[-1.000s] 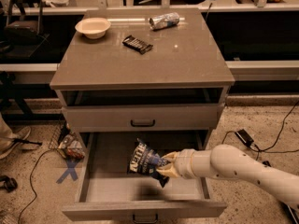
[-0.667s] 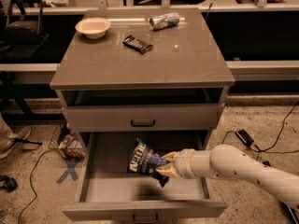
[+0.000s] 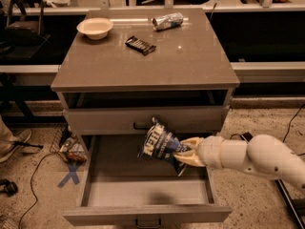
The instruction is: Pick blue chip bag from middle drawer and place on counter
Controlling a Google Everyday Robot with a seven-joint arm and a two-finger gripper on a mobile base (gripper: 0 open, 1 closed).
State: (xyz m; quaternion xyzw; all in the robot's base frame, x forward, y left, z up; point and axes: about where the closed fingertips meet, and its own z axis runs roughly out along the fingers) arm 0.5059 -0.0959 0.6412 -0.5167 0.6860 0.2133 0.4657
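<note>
The blue chip bag (image 3: 159, 143) is a crinkly dark-blue foil bag with white lettering. It hangs in the air above the open drawer (image 3: 95, 175), in front of the closed drawer face above it. My gripper (image 3: 185, 151) comes in from the right on a white arm and is shut on the bag's right end. The counter (image 3: 190, 66) is the grey-brown cabinet top, above and behind the bag.
On the counter stand a pale bowl (image 3: 95, 27), a flat black wrapper (image 3: 140, 45) and a silvery-blue can (image 3: 167, 21) lying on its side. The top slot under the counter is open and dark. Cables and small objects lie on the floor at the left.
My gripper has lifted the blue chip bag up from the drawer's inside; it now hangs higher, level with the drawer face above.
</note>
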